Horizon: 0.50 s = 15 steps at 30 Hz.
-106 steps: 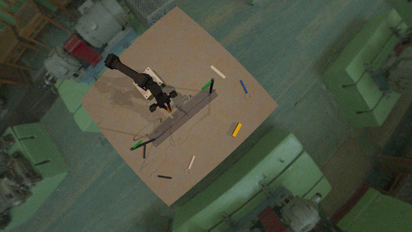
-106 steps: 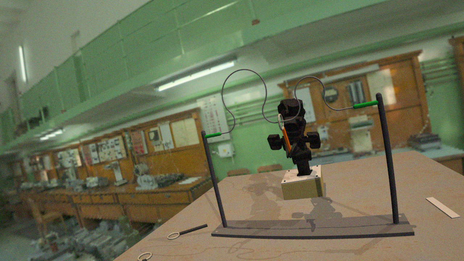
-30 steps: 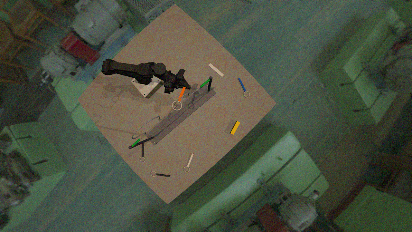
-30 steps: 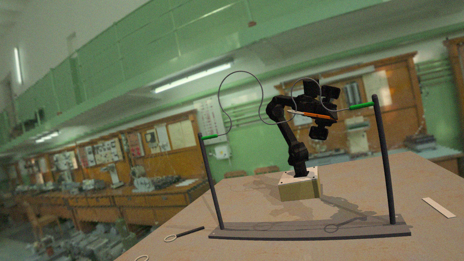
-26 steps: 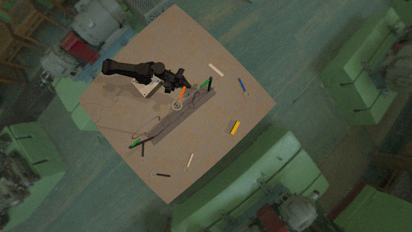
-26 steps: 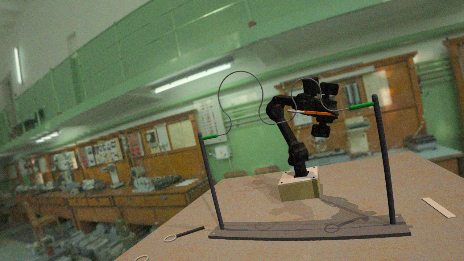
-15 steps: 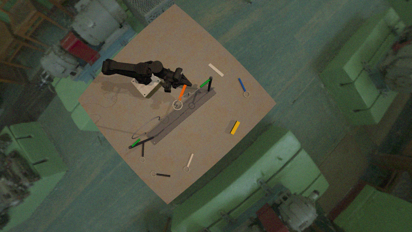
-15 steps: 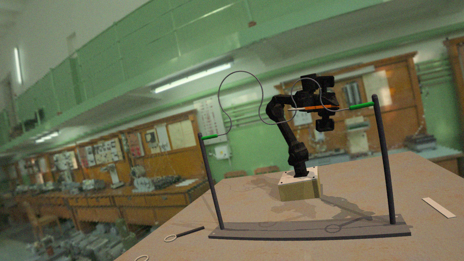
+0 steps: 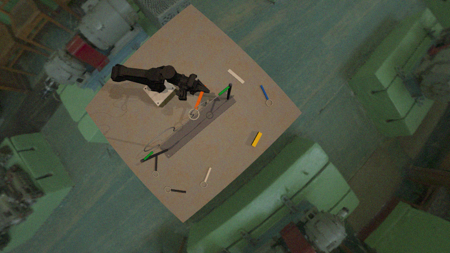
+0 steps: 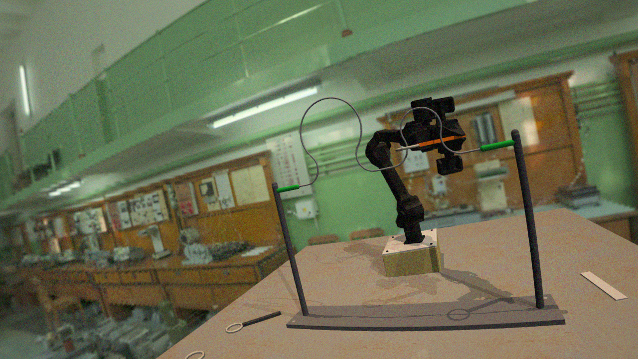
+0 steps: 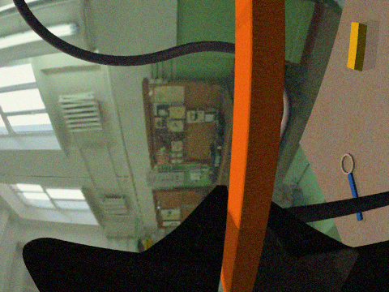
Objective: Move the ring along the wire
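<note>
My gripper [image 9: 206,90] [image 10: 462,136] [image 11: 232,196] is shut on the orange handle [image 9: 199,100] [image 10: 439,140] [image 11: 255,101], near its far end. The handle lies nearly level in the exterior view. Its pale ring [image 9: 193,119] [image 10: 403,148] appears around the steep grey wire [image 10: 330,97] [image 11: 121,61] at the left side of the smaller loop. The wire crosses in front of the handle in that view; the gap cannot be judged. The right green part [image 9: 224,90] [image 10: 497,145] and left green part [image 9: 147,156] [image 10: 287,188] are apart from the ring.
The right post [image 9: 228,92] [image 10: 528,214] and left post [image 9: 160,153] [image 10: 289,250] rise from a grey base plate [image 9: 188,135] [image 10: 348,322]. A blue-handled ring [image 9: 264,92] [image 11: 352,184], a yellow block [image 9: 256,139] [image 11: 356,46], a pale strip [image 9: 236,76] [image 10: 603,285] and other ringed sticks lie around.
</note>
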Each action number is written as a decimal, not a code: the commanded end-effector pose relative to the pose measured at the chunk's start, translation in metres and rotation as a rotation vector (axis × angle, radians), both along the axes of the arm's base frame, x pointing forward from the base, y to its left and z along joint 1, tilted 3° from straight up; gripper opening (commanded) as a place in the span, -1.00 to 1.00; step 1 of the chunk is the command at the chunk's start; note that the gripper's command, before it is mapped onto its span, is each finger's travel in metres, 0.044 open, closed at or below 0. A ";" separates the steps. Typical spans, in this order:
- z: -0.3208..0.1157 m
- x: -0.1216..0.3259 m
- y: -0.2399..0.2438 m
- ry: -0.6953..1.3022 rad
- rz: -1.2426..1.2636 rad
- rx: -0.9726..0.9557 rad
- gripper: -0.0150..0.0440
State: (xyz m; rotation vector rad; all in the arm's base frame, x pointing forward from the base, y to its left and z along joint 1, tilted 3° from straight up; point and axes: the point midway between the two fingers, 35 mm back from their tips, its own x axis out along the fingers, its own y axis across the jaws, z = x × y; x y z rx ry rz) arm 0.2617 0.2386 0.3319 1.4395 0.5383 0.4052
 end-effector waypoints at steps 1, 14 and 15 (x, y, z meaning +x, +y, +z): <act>0.011 -0.002 -0.001 -0.008 0.004 0.043 -1.00; 0.023 -0.002 -0.002 -0.001 0.007 0.111 -1.00; 0.025 -0.002 -0.002 0.000 0.007 0.118 -1.00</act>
